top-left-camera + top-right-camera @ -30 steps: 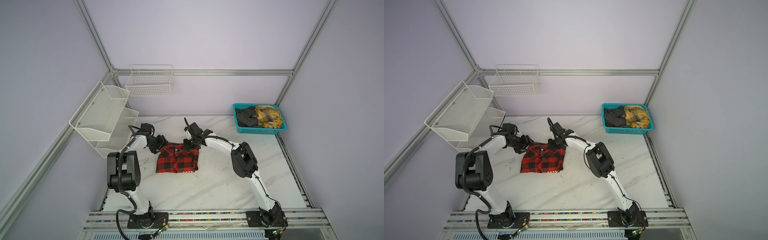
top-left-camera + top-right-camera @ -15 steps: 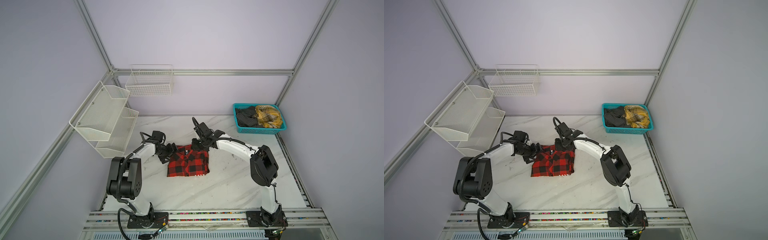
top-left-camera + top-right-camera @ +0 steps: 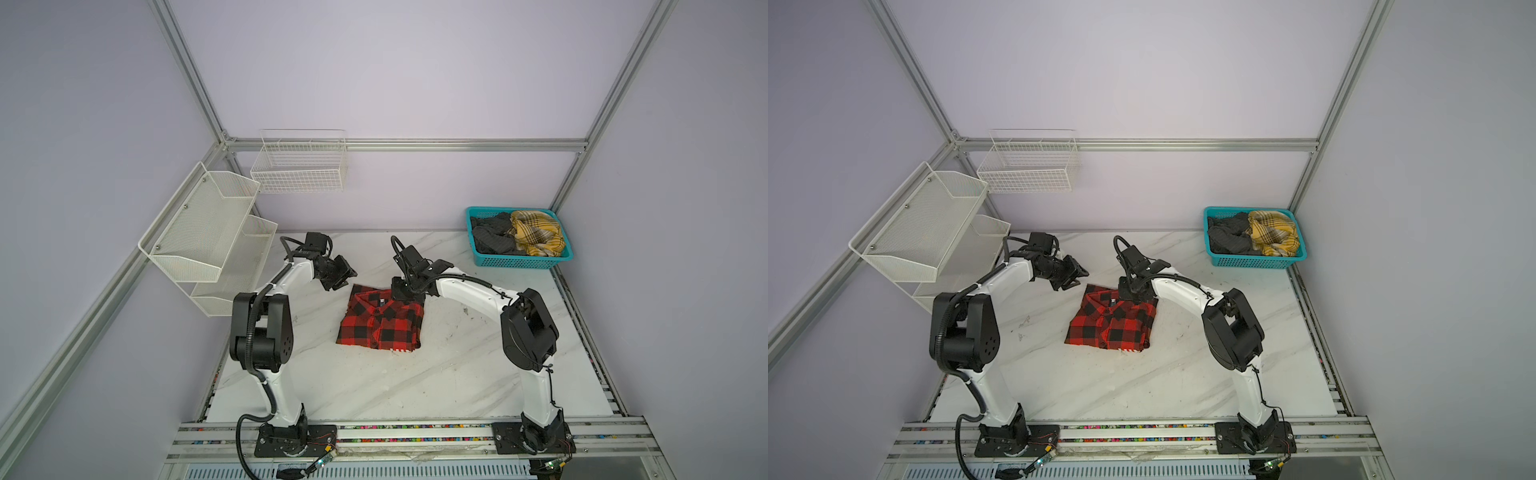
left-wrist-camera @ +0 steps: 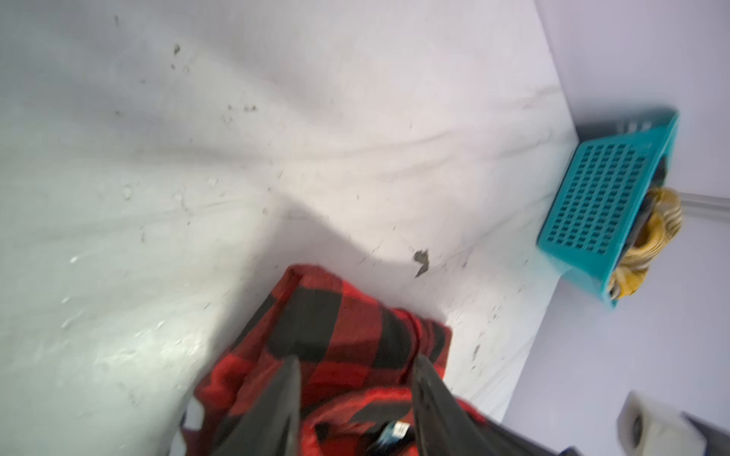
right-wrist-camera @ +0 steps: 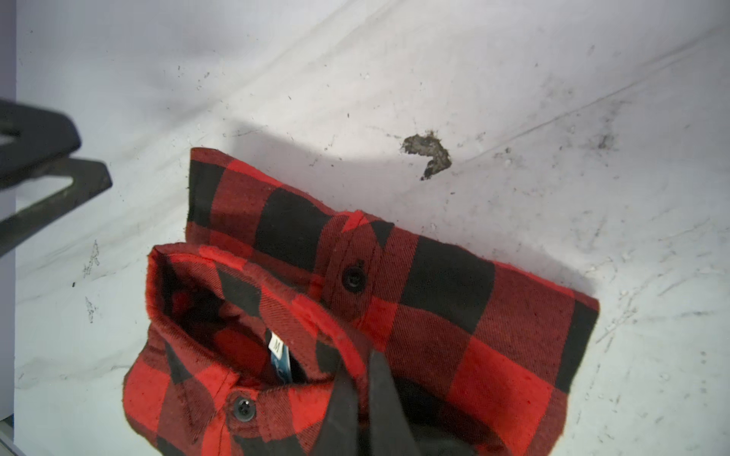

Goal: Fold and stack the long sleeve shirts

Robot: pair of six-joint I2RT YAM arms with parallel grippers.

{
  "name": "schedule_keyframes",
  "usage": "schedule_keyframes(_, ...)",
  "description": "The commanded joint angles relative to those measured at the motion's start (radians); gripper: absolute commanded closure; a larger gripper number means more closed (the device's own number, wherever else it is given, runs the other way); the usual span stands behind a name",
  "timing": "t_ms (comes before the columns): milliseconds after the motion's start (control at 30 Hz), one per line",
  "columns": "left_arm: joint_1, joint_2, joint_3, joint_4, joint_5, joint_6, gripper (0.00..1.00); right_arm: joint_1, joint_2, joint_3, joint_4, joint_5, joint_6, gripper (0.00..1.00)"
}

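White marble tabletop (image 3: 374, 386), purple-walled cell. Red-and-black shirt (image 3: 380, 322) lies folded into a compact rectangle near table centre, collar toward 12 o'clock. Right gripper (image 3: 402, 293) is clamped tight on cloth beside the collar, at the shirt's 1 o'clock corner, presumably to pin or drag the bundle. Left gripper (image 4: 357, 365) hovers just off the 11 o'clock corner, jaws partly apart, holding nothing. Teal basket (image 3: 519, 262) at 2 o'clock holds the dark grey shirt (image 3: 492, 239) and yellow plaid shirt (image 3: 536, 237), both crumpled. Judgement: two folds outstanding.
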Motion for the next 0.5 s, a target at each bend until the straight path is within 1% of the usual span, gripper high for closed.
schedule_keyframes(0,0.003,0.059,0.143,-0.008,0.044,0.014,0.71,0.002,0.026,0.035,-0.043,0.029,-0.003,1.0)
schedule_keyframes(133,-0.011,0.124,0.173,-0.012,0.102,0.017,0.93,0.002,0.033,0.05,-0.048,0.031,0.0,1.0)
schedule_keyframes(200,-0.015,0.127,0.15,-0.017,0.114,0.018,1.0,0.002,0.039,0.063,-0.054,0.033,0.002,1.0)
schedule_keyframes(333,-0.015,0.084,0.065,-0.011,0.084,0.04,1.0,0.002,0.043,0.078,-0.063,0.037,0.005,1.0)
schedule_keyframes(433,-0.015,0.119,0.049,-0.01,0.096,0.051,1.0,0.002,0.037,0.063,-0.062,0.043,0.005,1.0)
schedule_keyframes(467,-0.017,0.136,0.05,-0.019,0.083,0.061,1.0,0.001,0.033,0.055,-0.061,0.046,0.006,1.0)
